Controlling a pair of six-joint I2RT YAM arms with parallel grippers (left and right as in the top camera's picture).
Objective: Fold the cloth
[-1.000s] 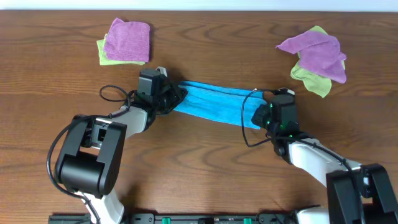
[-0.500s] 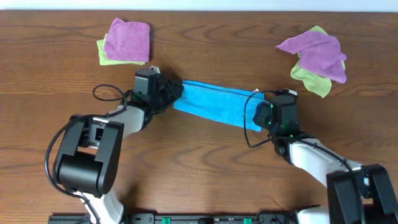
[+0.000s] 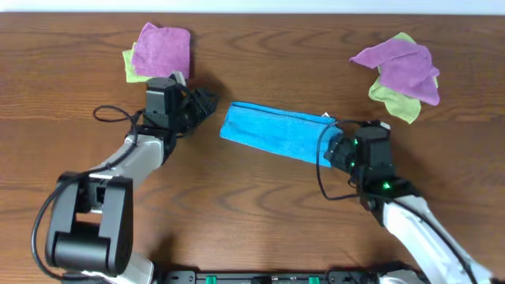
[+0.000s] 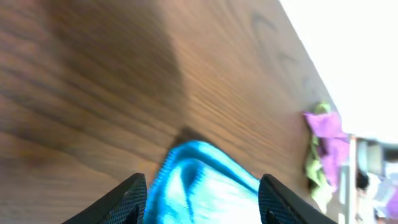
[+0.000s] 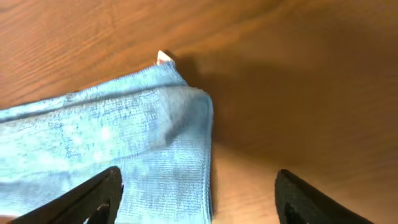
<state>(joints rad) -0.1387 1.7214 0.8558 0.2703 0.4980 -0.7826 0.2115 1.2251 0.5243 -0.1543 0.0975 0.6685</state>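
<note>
On your wooden table the cloth lies folded in a long slanted band between the arms, with the right gripper spread open over its tagged end grasping nothing, the left gripper open just clear of the other end, and the white tag poking out at the corner.

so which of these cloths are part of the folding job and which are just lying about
In the job:
sky-blue cloth, folded into a strip
left gripper and right gripper, both open

Lying about:
left purple cloth on left green cloth
right purple cloth on right green cloth
</note>
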